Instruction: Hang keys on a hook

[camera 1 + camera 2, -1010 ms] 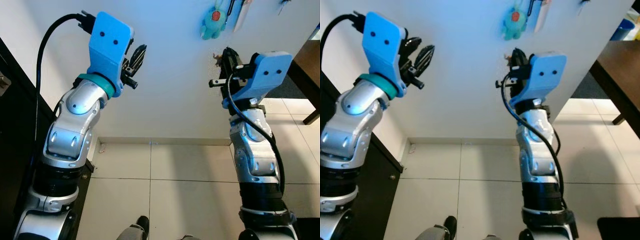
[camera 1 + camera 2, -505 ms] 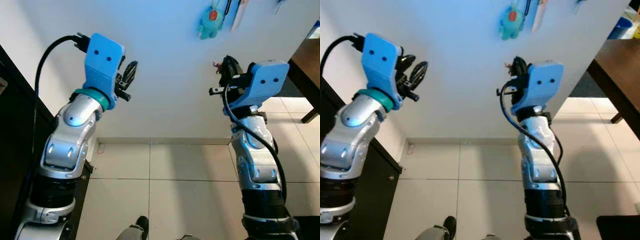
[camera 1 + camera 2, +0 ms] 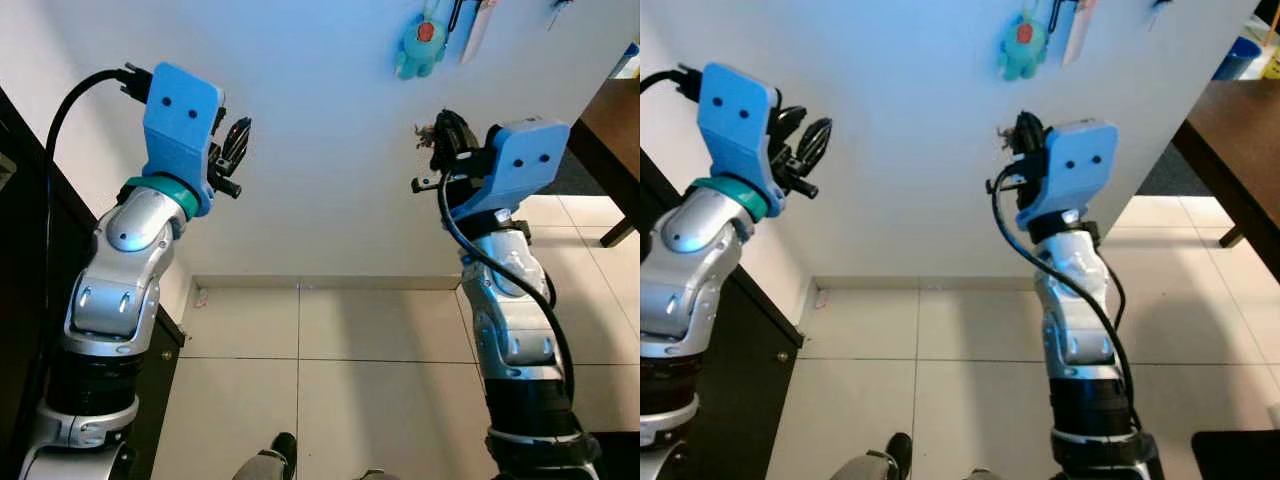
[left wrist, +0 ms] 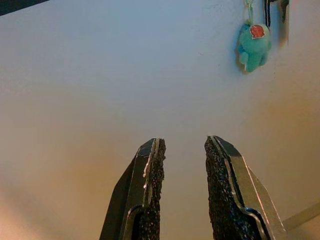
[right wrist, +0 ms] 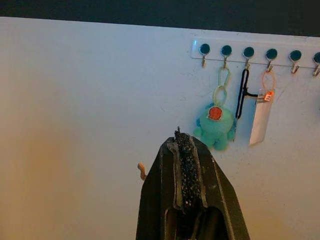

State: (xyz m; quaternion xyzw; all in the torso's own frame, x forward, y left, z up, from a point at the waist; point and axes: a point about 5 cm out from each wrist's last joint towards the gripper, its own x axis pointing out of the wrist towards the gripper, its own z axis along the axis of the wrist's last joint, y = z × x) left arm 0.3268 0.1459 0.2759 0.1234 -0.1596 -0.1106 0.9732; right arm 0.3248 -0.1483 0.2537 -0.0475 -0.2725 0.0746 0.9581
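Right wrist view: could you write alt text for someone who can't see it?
Two black fingers pressed together point at a white wall, where a rail of hooks holds a teal plush toy, a black clip and a white tag.

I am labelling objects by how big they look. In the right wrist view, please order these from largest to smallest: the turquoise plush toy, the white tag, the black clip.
1. Turquoise plush toy
2. White tag, narrower but about as tall
3. Black clip, the thinnest

All three hang from the hook rail on the same wall, so nearness hardly matters.
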